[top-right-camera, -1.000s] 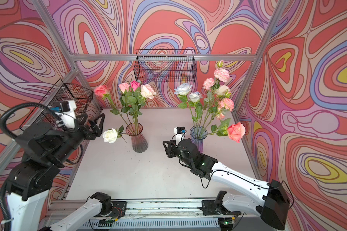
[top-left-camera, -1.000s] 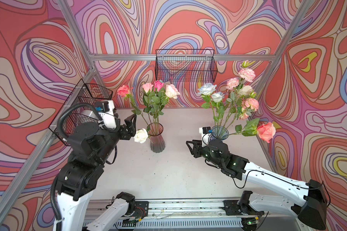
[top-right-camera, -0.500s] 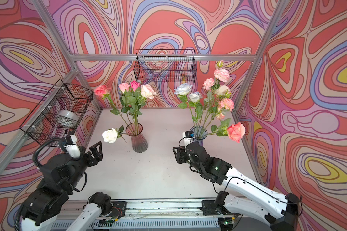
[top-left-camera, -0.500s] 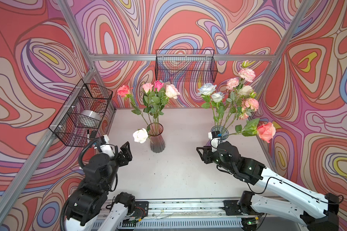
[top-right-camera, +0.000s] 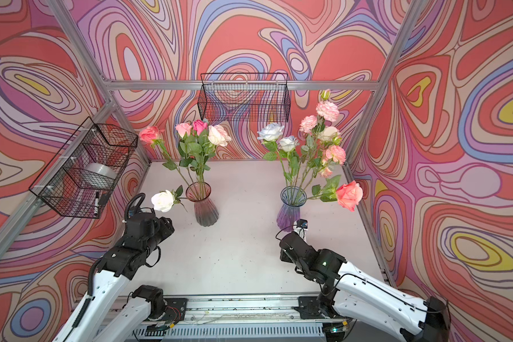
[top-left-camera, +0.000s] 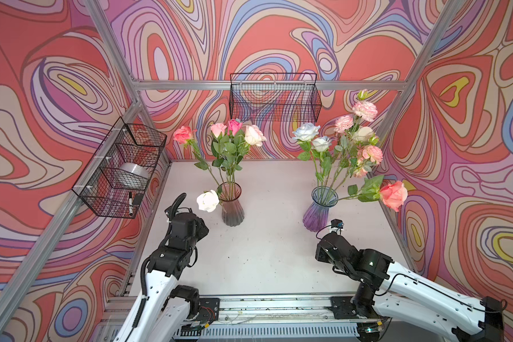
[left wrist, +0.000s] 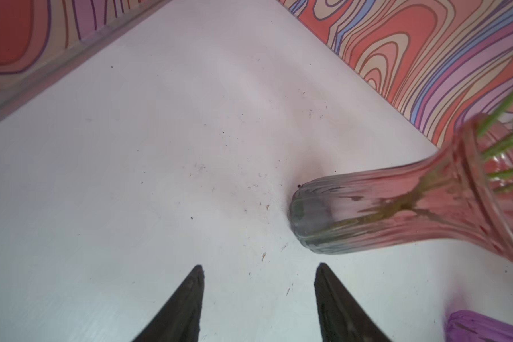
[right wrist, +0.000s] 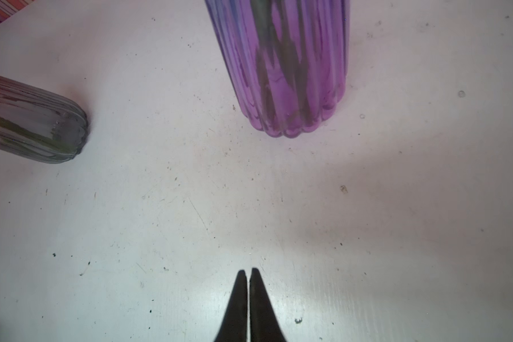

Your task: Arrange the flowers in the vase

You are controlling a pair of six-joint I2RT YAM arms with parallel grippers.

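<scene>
Flowers (top-left-camera: 253, 134) all sit in vases (top-left-camera: 231, 207), so arranging looks done; my left gripper (left wrist: 259, 266) half-spread, empty; right gripper (right wrist: 248, 271) pinched closed, empty; next, I'd park clear.

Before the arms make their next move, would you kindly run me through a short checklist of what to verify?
1. Left gripper open, empty: ok.
2. Right gripper shut, holding nothing: ok.
3. Pink ribbed glass vase upright: ok.
4. Purple ribbed glass vase upright: ok.
5. White rose upright in pink vase: not ok, hangs sideways at rim.
6. Coral rose upright in purple vase: not ok, hangs out sideways.
</scene>
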